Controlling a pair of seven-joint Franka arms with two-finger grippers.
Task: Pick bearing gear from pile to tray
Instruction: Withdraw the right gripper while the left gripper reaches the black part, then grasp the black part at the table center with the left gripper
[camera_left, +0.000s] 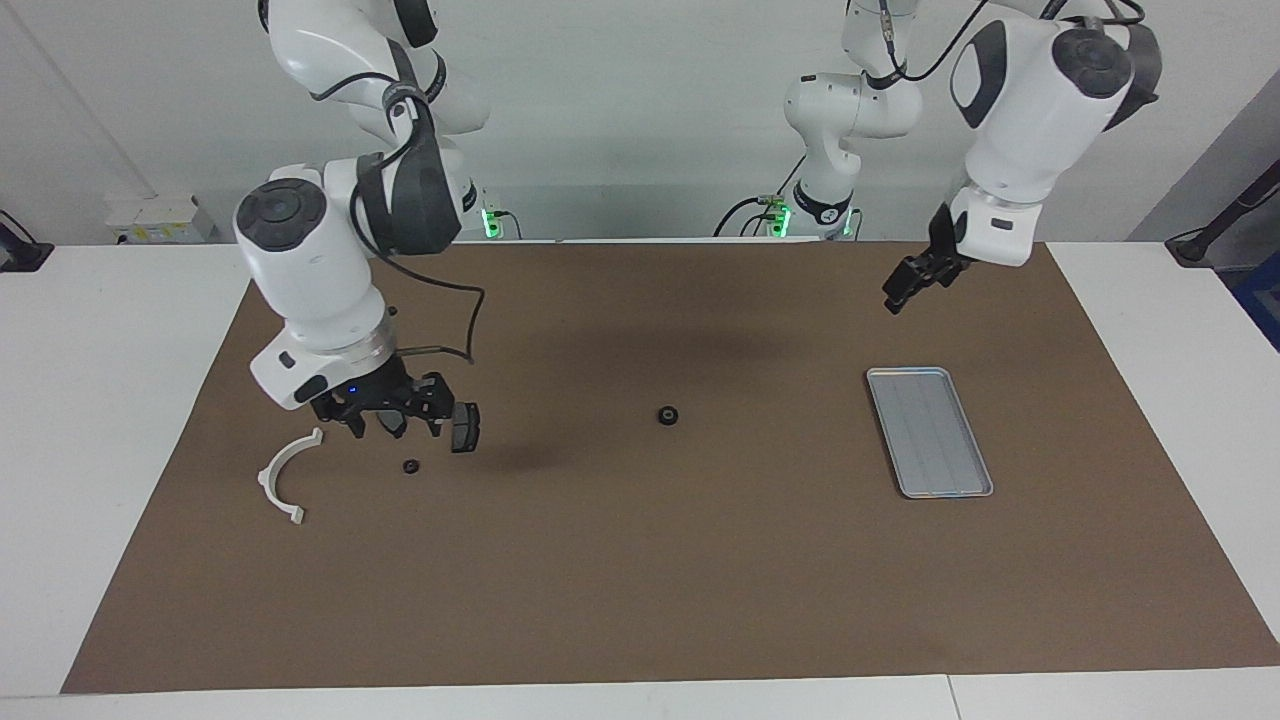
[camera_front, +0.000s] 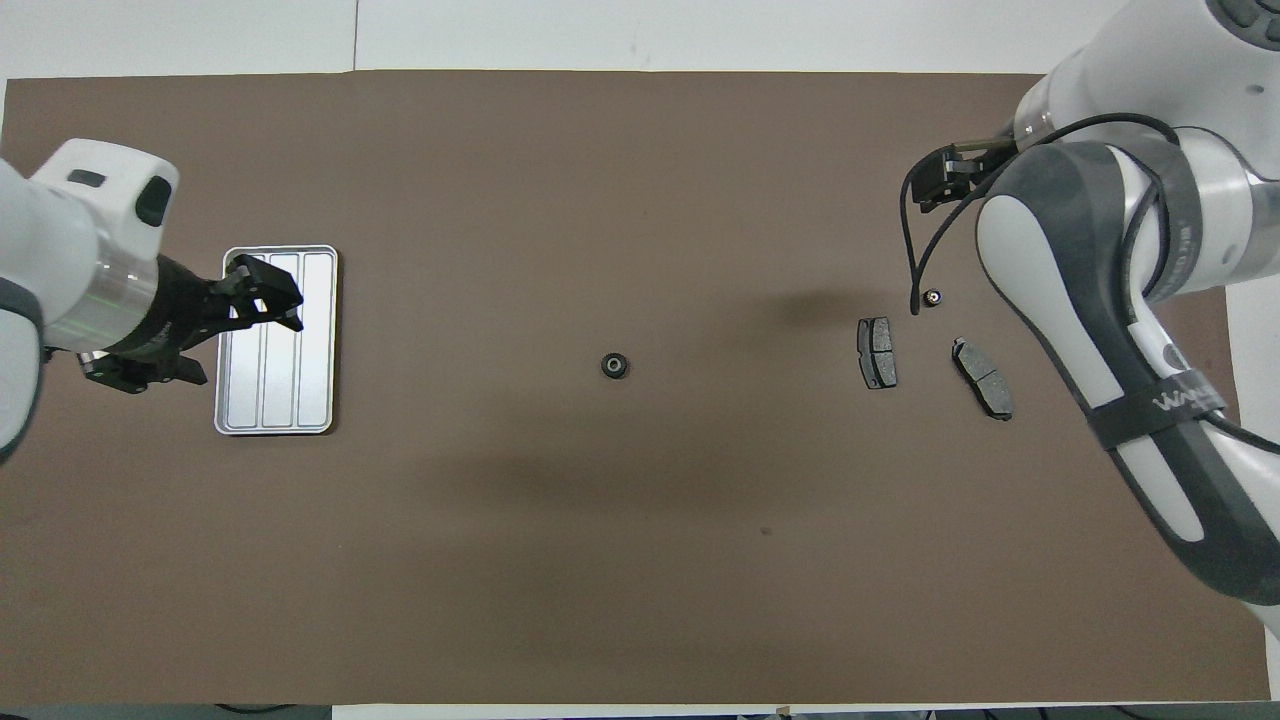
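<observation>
The bearing gear (camera_left: 668, 415) is a small black ring lying alone on the brown mat at mid-table; it also shows in the overhead view (camera_front: 614, 365). The pile lies at the right arm's end: a white half-ring bracket (camera_left: 285, 475), a tiny black round piece (camera_left: 410, 466) (camera_front: 932, 297) and two dark brake-pad plates (camera_front: 876, 352) (camera_front: 982, 378). My right gripper (camera_left: 385, 425) hangs raised over the pile, open and empty. The silver tray (camera_left: 928, 432) (camera_front: 277, 340) holds nothing. My left gripper (camera_left: 905, 290) (camera_front: 265, 295) hangs open, raised over the tray's edge.
The brown mat (camera_left: 640, 580) covers most of the white table. In the overhead view the right arm (camera_front: 1110, 330) hides the bracket. One brake-pad plate (camera_left: 465, 425) shows beside the right gripper in the facing view.
</observation>
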